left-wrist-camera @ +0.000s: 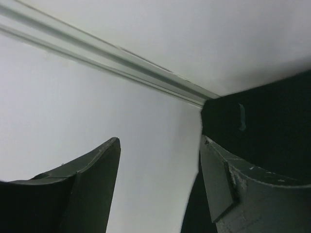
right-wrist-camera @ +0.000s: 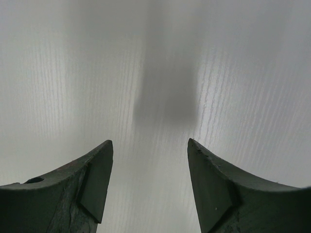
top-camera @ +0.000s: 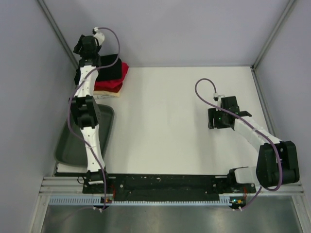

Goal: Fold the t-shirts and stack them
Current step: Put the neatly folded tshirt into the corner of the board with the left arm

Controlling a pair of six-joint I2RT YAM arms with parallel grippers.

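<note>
White table (top-camera: 184, 126), enclosed by pale walls (top-camera: 194, 29) and metal frame posts (top-camera: 272, 34), is recorded in the top view.

1. Stack of t-shirts (top-camera: 112, 80): placed at the far left corner of the table. A black t-shirt (top-camera: 111, 65) is laid on top, red t-shirts (top-camera: 109, 86) are seen beneath it, and a cream t-shirt (top-camera: 109, 94) is set at the bottom. All are folded.
2. Grey tub (top-camera: 68, 145): positioned at the left edge, nearer than the stack and apart from it.
3. Left gripper (top-camera: 83, 47): carried at the end of the outstretched left arm, above the stack's far left side. Its jaw state cannot be told from this view.
4. Right gripper (top-camera: 218, 119): held over bare table on the right, well apart from the shirts.

Left wrist view: the left gripper (left-wrist-camera: 160, 145) is shown with its fingers (left-wrist-camera: 92, 179) spread and nothing held between them. The black t-shirt (left-wrist-camera: 272, 126), bearing a small pale mark (left-wrist-camera: 241, 117), is seen at the right, behind the right-hand finger; contact cannot be judged. A frame rail (left-wrist-camera: 121, 58) is seen running across the wall behind.

Right wrist view: the right gripper (right-wrist-camera: 149, 145) is shown with jaws apart, nothing being gripped. Only white table (right-wrist-camera: 243, 73) and a soft shadow (right-wrist-camera: 167, 97) are seen below it.
</note>
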